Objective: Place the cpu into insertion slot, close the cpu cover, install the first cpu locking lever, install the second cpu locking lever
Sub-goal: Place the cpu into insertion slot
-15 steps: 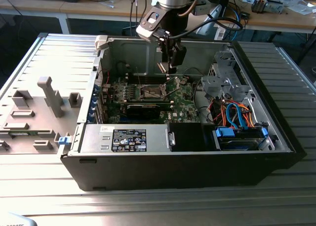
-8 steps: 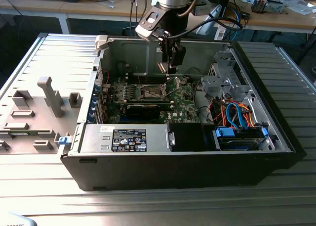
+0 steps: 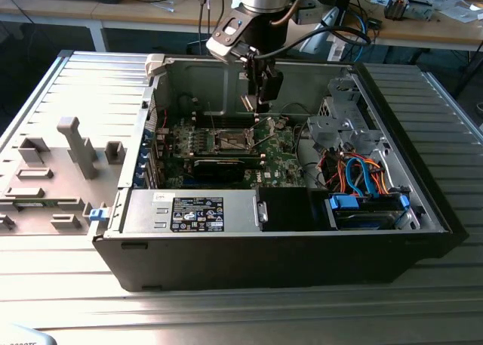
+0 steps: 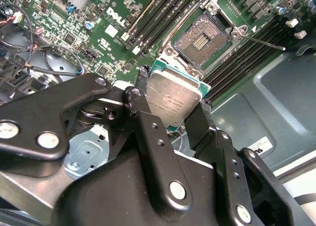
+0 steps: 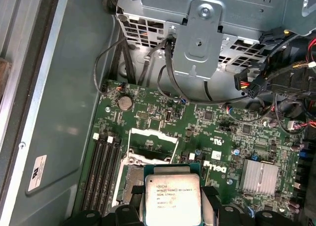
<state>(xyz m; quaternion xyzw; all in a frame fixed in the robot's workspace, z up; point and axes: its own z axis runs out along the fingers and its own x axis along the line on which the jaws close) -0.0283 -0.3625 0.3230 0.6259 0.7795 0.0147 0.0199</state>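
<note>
Cpu (image 4: 170, 90) held for seating.
We see the gripper (image 4: 174, 103) clamp it edgewise, flat, insertion slot (image 4: 201, 38) open beyond its fingertips.

The ribbed table (image 3: 302, 315) is lit unevenly, brighter at left than at right. The case (image 3: 279, 258) interior is left in shade. Mild glare is returned by the cpu (image 4: 173, 95) face.
</note>
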